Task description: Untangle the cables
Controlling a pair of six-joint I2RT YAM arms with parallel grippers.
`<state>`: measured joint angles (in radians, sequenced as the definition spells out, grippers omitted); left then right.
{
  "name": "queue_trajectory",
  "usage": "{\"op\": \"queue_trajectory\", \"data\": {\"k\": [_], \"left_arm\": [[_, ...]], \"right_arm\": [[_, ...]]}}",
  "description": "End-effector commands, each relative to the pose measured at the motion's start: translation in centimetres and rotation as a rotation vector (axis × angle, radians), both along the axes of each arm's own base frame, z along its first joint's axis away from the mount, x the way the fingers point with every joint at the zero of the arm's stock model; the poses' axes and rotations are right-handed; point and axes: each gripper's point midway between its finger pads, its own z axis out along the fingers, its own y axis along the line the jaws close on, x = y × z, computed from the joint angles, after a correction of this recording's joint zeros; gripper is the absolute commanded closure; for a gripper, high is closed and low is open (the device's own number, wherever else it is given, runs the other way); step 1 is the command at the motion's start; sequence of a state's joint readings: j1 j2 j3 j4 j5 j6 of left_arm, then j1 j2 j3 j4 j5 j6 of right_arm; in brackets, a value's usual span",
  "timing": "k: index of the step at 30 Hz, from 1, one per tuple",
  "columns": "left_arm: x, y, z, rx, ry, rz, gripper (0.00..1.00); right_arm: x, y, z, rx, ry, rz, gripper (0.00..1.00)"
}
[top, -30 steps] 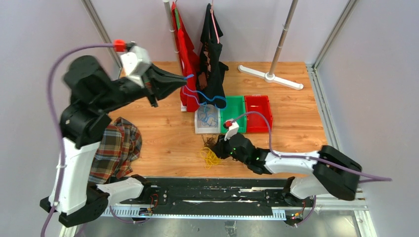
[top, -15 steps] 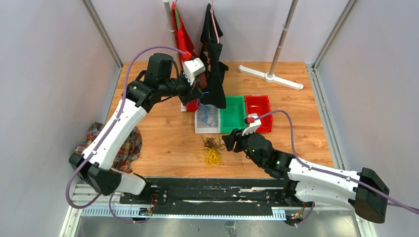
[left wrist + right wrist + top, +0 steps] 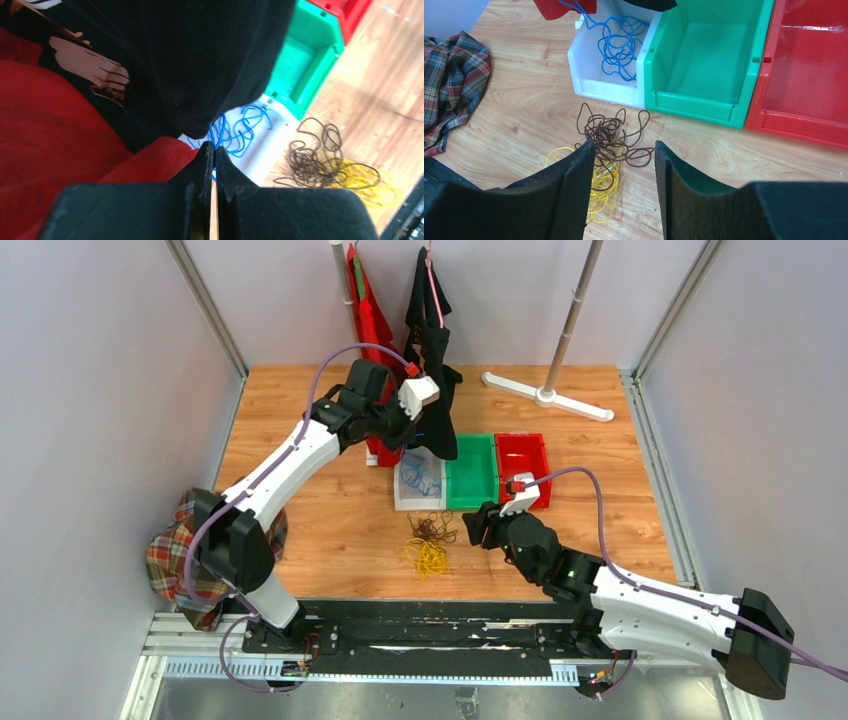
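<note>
The blue cable [image 3: 421, 480] lies mostly in the white bin [image 3: 413, 504]. One strand rises to my left gripper [image 3: 408, 436], which is shut on it just above the bin, against the hanging black garment. The wrist view shows the strand pinched at the left gripper's tips [image 3: 213, 146], with the loops [image 3: 242, 131] below. The dark brown cable [image 3: 432, 528] and the yellow cable [image 3: 428, 558] lie overlapping on the table. My right gripper [image 3: 622, 147] is open and empty. It hovers just right of the brown bundle [image 3: 606, 131] and the yellow bundle [image 3: 604, 195].
A green bin [image 3: 472, 468] and a red bin [image 3: 523, 465] stand right of the white one. A black garment [image 3: 432, 370] and a red garment [image 3: 372, 330] hang at the back. A plaid cloth [image 3: 175, 560] lies at the left edge. A white stand base [image 3: 548, 395] is at the back right.
My left arm swung from high on the left, right and down to the white bin, carrying the blue cable. My right gripper drew back right, off the brown bundle.
</note>
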<state>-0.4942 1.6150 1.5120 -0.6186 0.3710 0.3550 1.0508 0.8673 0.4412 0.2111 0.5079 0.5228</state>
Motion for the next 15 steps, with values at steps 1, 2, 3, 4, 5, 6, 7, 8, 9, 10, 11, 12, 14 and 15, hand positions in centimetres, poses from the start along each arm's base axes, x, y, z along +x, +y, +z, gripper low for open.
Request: {"op": "queue_trajectory", "data": {"k": [1,2,3,4,5,6,7,8,9,10,11,12,14,15], "left_arm": [[3.1,0.0,0.8,0.017,-0.155,0.038,1.00],[3.5,0.1,0.6,0.020,-0.171,0.045,1.00],[3.8,0.1,0.2,0.024,-0.179,0.045,1.00],[3.8,0.0,-0.4,0.029,-0.173,0.039,1.00],[3.7,-0.1,-1.0,0.033,-0.159,0.034,1.00],[3.5,-0.2,-1.9,0.038,-0.135,0.031,1.00],[3.3,-0.3,-2.8,0.045,-0.114,0.028,0.99],[3.0,-0.4,-3.7,0.053,-0.093,0.022,0.99],[2.7,-0.6,-4.6,0.062,-0.072,0.015,0.95],[2.4,-0.8,-5.5,0.070,-0.052,0.005,0.88],[2.0,-1.0,-6.4,0.076,-0.030,-0.006,0.85],[1.7,-1.3,-7.2,0.081,-0.008,-0.017,0.82],[1.4,-1.6,-8.2,0.091,0.015,-0.027,0.78],[1.4,-1.7,-8.5,0.093,0.022,-0.033,0.75]], "right_arm": [[0.3,-0.9,-0.8,-0.025,-0.003,-0.034,0.53],[0.2,-0.9,-0.8,-0.026,0.000,-0.031,0.53],[0.2,-0.8,-0.9,-0.028,0.002,-0.030,0.53],[0.2,-0.8,-0.9,-0.029,0.002,-0.028,0.53],[0.2,-0.7,-1.0,-0.030,0.003,-0.028,0.53],[0.3,-0.7,-0.9,-0.033,0.002,-0.027,0.53],[0.3,-0.7,-0.9,-0.033,0.002,-0.026,0.53],[0.3,-0.6,-0.9,-0.035,0.002,-0.024,0.53],[0.3,-0.6,-0.8,-0.034,0.001,-0.023,0.53],[0.3,-0.6,-0.8,-0.036,0.001,-0.021,0.53],[0.3,-0.5,-0.8,-0.039,0.002,-0.019,0.53],[0.3,-0.5,-0.7,-0.041,0.003,-0.018,0.53],[0.2,-0.4,-0.7,-0.044,0.005,-0.014,0.53],[0.2,-0.4,-0.6,-0.043,0.005,-0.011,0.53]]}}
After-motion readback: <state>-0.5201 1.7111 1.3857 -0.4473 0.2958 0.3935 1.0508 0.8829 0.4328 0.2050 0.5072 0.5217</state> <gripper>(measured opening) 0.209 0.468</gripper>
